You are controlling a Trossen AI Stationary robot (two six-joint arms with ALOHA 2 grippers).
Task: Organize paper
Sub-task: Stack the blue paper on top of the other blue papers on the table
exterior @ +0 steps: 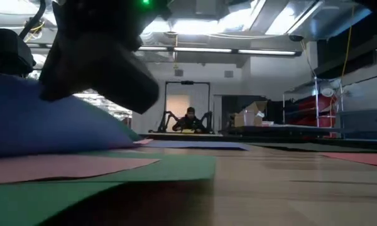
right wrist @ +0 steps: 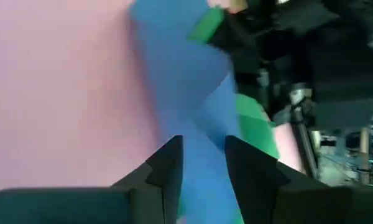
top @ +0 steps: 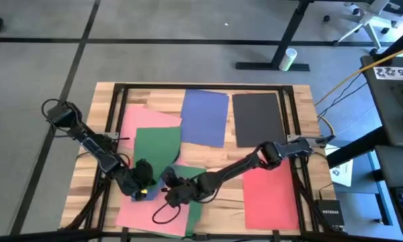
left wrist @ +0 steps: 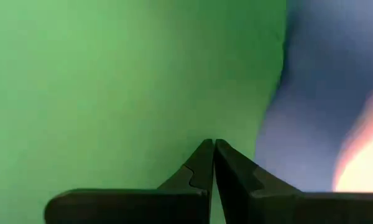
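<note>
Coloured paper sheets lie spread over the wooden table [top: 302, 107]. Near the front centre a blue sheet [top: 169, 169] bulges up in a hump [exterior: 44, 125] over green and pink sheets. My left gripper [top: 142, 183] is shut, its tips [left wrist: 211, 144] at a green sheet [left wrist: 112, 93]. My right gripper [top: 169, 193] is just right of it. Its fingers stand a narrow way apart [right wrist: 203, 146], and the blue sheet [right wrist: 186, 81] shows in the gap. My left gripper's shut fingertips [left wrist: 202, 155] end against the green sheet's surface [left wrist: 208, 127], close to where it borders the blue sheet. Whether a layer sits between the fingers cannot be told. My right gripper's fingers [right wrist: 168, 162] flank the raised blue sheet; I cannot tell whether they touch it.
More sheets lie flat: pink [top: 144, 121] and green [top: 158, 144] at the left, blue [top: 205, 115] and black [top: 257, 117] at the far side, red [top: 269, 195] at the near right. A small white printed sheet [top: 341, 171] lies off the table's right edge.
</note>
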